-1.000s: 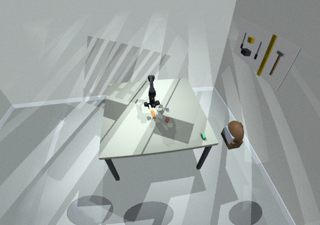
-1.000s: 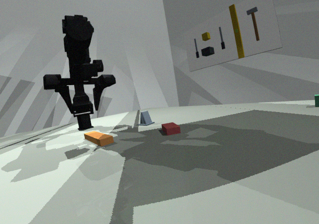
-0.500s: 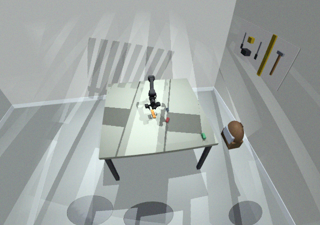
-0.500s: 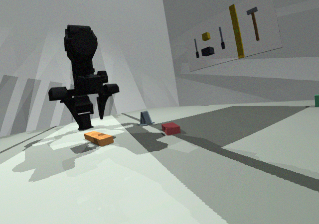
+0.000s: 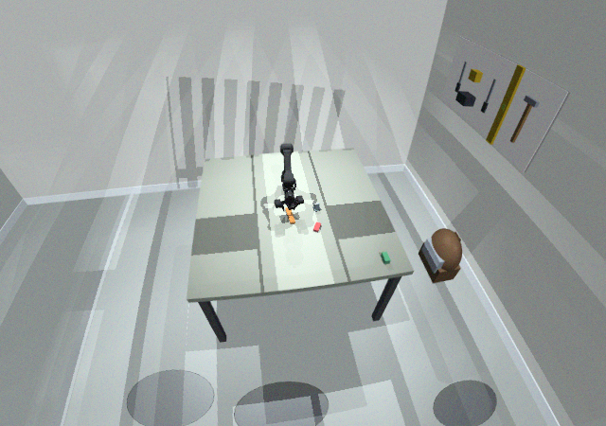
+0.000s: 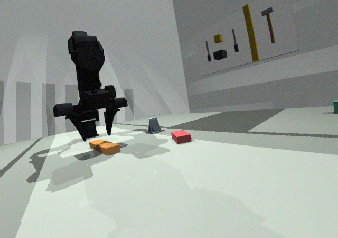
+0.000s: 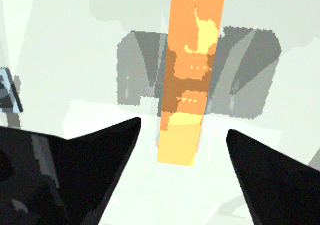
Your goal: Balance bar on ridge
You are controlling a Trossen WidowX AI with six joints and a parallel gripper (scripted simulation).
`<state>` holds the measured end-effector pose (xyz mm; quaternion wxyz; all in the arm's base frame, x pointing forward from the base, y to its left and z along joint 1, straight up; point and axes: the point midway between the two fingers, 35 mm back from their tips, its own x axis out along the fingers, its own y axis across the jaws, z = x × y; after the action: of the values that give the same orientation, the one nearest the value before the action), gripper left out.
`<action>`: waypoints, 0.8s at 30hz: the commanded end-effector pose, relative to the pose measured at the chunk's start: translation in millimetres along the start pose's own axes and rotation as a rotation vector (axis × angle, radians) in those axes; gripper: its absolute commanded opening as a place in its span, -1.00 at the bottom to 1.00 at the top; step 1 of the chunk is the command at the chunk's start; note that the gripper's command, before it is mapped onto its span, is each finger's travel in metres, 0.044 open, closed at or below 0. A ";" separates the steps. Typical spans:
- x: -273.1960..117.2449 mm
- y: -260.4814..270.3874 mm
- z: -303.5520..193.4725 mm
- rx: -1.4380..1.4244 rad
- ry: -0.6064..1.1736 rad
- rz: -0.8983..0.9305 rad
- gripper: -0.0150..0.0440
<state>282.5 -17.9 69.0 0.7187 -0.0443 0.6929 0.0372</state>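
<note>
The orange bar (image 5: 291, 216) (image 6: 104, 146) (image 7: 189, 80) lies flat on the table (image 5: 229, 275). The small grey ridge (image 5: 316, 207) (image 6: 154, 126) stands upright on the table to the bar's right, apart from it; its edge shows at the left of the wrist view (image 7: 9, 90). My gripper (image 5: 289, 204) (image 6: 97, 136) (image 7: 183, 128) is open and points down just above the near end of the bar, one fingertip on each side. Nothing is between the fingers.
A red block (image 5: 316, 226) (image 6: 180, 136) lies on the table near the ridge. A green block (image 5: 384, 257) (image 6: 335, 106) lies toward the table's right front corner. A tool board (image 5: 504, 103) hangs on the right wall.
</note>
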 end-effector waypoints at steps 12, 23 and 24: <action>21.2 1.4 -2.1 -0.005 0.007 0.007 0.58; 21.2 1.4 -2.1 -0.005 0.007 0.007 0.58; 21.2 1.4 -2.1 -0.005 0.007 0.007 0.58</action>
<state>281.0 -17.8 48.3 0.7158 -0.0440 0.6959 0.0376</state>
